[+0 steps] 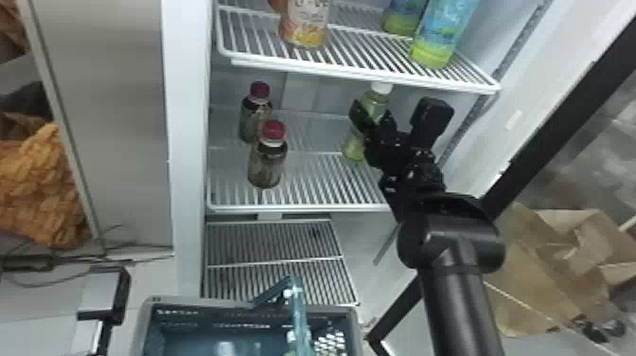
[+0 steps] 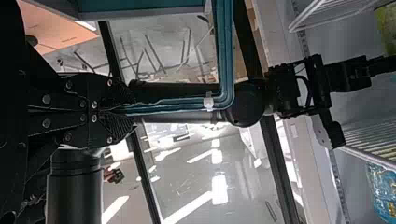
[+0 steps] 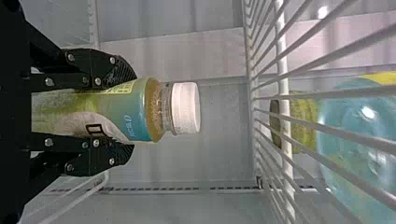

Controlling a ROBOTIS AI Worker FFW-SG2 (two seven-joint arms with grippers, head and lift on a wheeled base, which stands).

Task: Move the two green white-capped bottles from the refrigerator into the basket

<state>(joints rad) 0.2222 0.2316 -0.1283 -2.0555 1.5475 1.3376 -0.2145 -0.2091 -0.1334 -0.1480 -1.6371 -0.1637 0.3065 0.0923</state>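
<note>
My right fingers (image 3: 100, 65) grip both sides of a green white-capped bottle (image 3: 130, 112) at the refrigerator's (image 1: 189, 142) wire shelf (image 1: 303, 208), though its base is too obscured to say whether it touches. Smooth, probably firm plastic with liquid weight, it is best taken below the shoulder. Outside, my left fingers (image 2: 74, 95) clasp the teal handle (image 2: 225, 56) of the basket (image 1: 189, 299), near a brown paper bag (image 1: 539, 284).
</note>
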